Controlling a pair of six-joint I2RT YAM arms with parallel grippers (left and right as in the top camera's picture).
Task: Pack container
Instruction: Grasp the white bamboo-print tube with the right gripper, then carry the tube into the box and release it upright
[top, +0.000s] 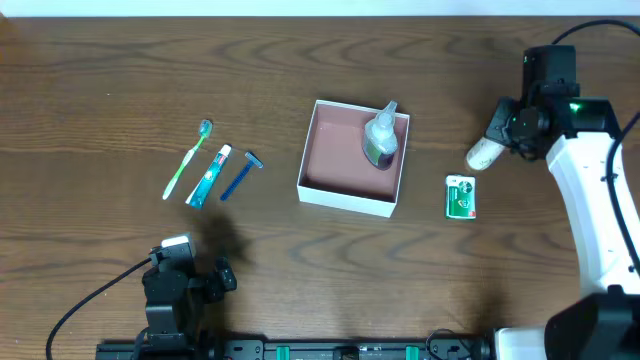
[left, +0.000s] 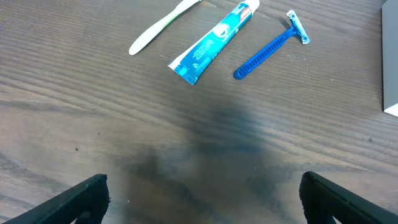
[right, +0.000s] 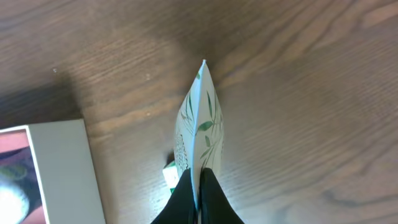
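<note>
Clamped in the right gripper (right: 199, 179) is a white tube (right: 200, 118) with a leaf print, at right of the overhead frame; whether it is clear of the table I cannot tell. The container (top: 345, 198) sits at centre frame, a bottle (top: 381, 137) in its upper-right corner and the rest of its floor bare. A green packet (top: 460, 196) lies just right of it; toothbrush (top: 188, 158), toothpaste (top: 209, 175) and razor (top: 240, 175) lie well to its left. The left gripper (left: 202, 199) hangs below those three, fingers wide apart. I judge the tube is being packed now: the next move calls for carrying it left over the rim and letting go on bare floor beside the bottle.
</note>
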